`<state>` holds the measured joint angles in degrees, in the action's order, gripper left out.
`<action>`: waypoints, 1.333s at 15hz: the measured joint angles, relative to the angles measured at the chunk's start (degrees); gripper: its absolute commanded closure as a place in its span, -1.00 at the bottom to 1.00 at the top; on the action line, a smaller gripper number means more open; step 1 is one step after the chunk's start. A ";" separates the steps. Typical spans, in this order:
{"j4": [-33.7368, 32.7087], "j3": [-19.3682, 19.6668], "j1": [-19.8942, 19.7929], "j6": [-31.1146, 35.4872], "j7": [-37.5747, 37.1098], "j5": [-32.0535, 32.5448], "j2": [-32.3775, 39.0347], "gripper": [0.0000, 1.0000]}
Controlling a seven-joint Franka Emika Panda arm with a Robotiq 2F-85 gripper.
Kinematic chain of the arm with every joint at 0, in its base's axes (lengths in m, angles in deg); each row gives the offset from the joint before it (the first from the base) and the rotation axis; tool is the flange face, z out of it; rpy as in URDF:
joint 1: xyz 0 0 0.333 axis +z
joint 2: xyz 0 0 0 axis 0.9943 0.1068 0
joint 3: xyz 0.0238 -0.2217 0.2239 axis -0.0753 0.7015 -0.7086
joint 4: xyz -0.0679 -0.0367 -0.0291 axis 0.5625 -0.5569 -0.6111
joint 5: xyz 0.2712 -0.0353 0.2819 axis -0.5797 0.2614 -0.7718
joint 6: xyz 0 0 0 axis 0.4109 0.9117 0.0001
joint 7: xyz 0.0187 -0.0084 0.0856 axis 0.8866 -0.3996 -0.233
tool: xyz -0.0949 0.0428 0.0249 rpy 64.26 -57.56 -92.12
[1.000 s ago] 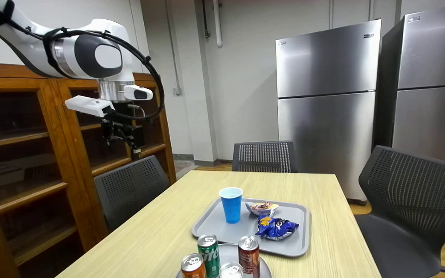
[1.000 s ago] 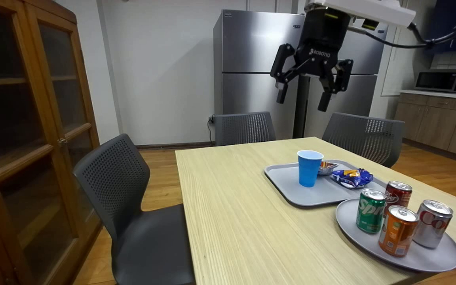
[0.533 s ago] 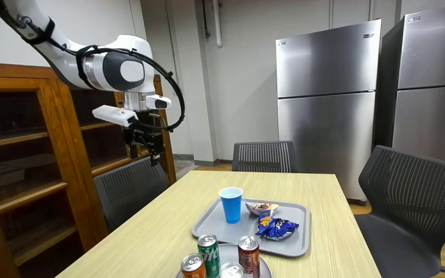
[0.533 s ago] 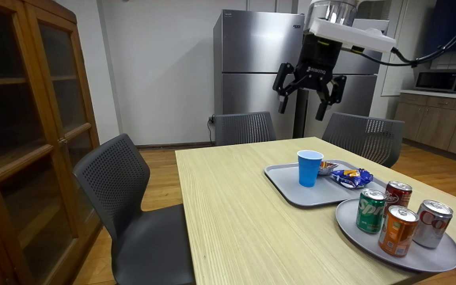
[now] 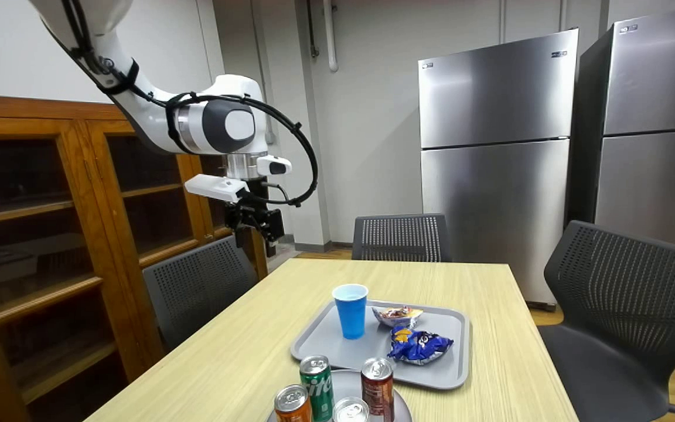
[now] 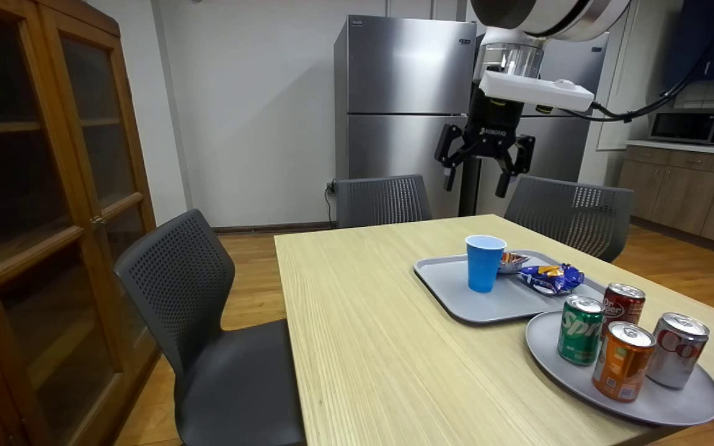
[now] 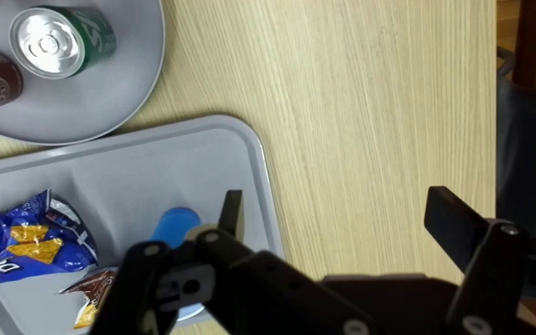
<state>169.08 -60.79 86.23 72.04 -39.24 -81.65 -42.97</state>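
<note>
Gripper [image 6: 475, 184] spread wide and empty, you hover higher than the blue cup [image 6: 484, 267]: likely an approach, calling next for careful lowering.

Relative to one second earlier, we observe the black two-finger gripper [image 6: 476, 183] positioned lower in both exterior views. In an exterior view, we note its shift rightward, from in front of the brown glass-paned wooden cabinet [image 5: 109, 234] to near a far corner of the pale wood-grain table [image 5: 226, 363]; the elongated white wrist housing [image 5: 215, 187] and the looped black cable [image 5: 296, 126] have moved with it. In an exterior view, we now see the gripper smaller, and a rounded white-and-grey arm section [image 6: 543, 18] has entered at the top edge, above the polished metal wrist collar [image 6: 512, 60].
</note>
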 measured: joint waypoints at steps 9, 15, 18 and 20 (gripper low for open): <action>-9.25 2.46 -0.35 4.47 -5.21 4.34 11.72 -1.00; -11.47 3.01 -0.02 4.68 -8.11 6.01 13.92 -1.00; -11.49 3.02 -0.02 4.68 -8.13 6.01 13.92 -1.00; -11.36 3.03 -0.02 4.86 -8.13 6.03 13.95 -1.00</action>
<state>157.72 -57.77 86.21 76.90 -47.37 -75.62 -29.02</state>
